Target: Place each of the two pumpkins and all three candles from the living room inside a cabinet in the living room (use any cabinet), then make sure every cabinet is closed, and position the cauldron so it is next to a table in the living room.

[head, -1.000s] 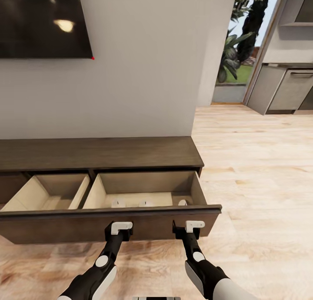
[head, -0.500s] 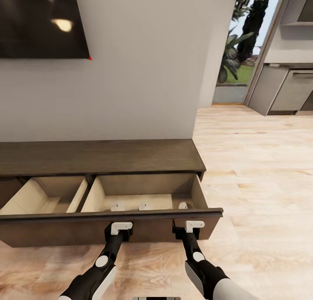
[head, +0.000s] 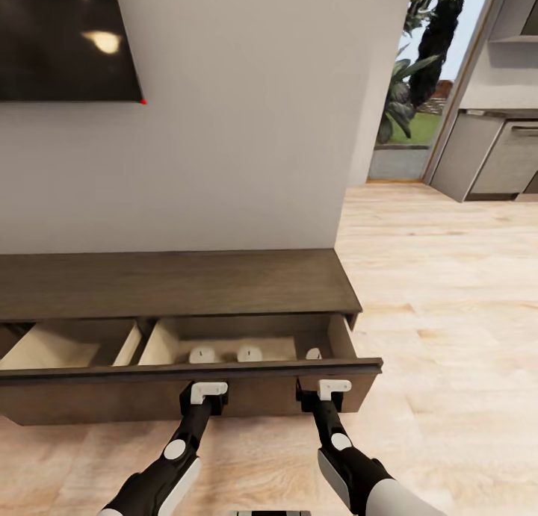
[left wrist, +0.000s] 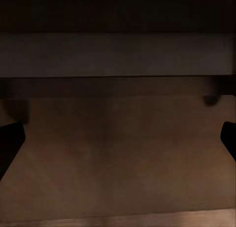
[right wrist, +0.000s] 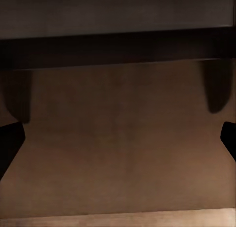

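Pressing the drawer front (head: 187, 396), both claws, left (head: 208, 388) and right (head: 334, 386), have fingers spread. Candles (head: 249, 354) sit inside the cabinet (head: 172, 284); uneven pushing might skew and jam it.

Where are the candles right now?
In the head view, three candles sit in a row inside the cabinet's open right-hand drawer, just behind its dark front panel, directly ahead of both grippers pressed against that front.

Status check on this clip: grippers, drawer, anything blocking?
Both grippers, left gripper and right gripper, jaws open, pressed at the drawer front. Drawer nearly shut, further in than a second ago. Pale candles inside. No obstruction seen.
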